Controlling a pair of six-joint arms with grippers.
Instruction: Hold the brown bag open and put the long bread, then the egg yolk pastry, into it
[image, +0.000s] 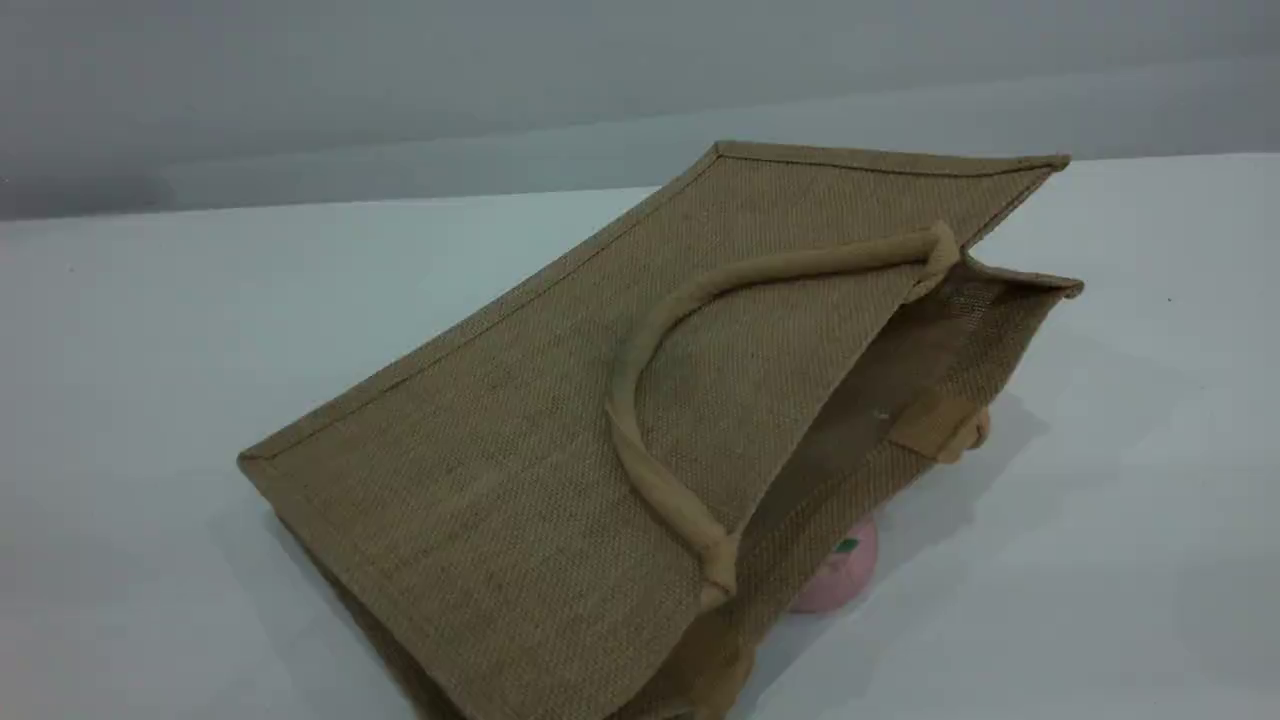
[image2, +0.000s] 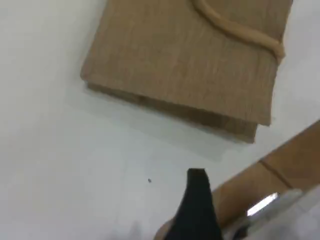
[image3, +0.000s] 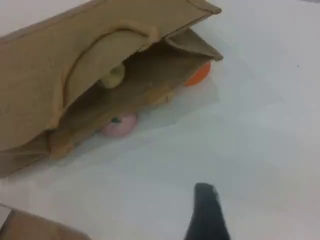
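The brown bag lies on its side on the white table, its mouth facing right and gaping a little. One beige handle rests flat on the upper face. The bag also fills the top of the left wrist view and the right wrist view. A pale yellow lump sits in the mouth; I cannot tell what it is. The long bread and the egg yolk pastry are hidden. Neither arm shows in the scene view. The left gripper and the right gripper each show one black fingertip above bare table, holding nothing.
A pink ball with a green mark is wedged under the bag's lower lip, also visible in the right wrist view. An orange toy peeks out behind the bag's far corner. A brown board-like surface crosses the left wrist view's lower right.
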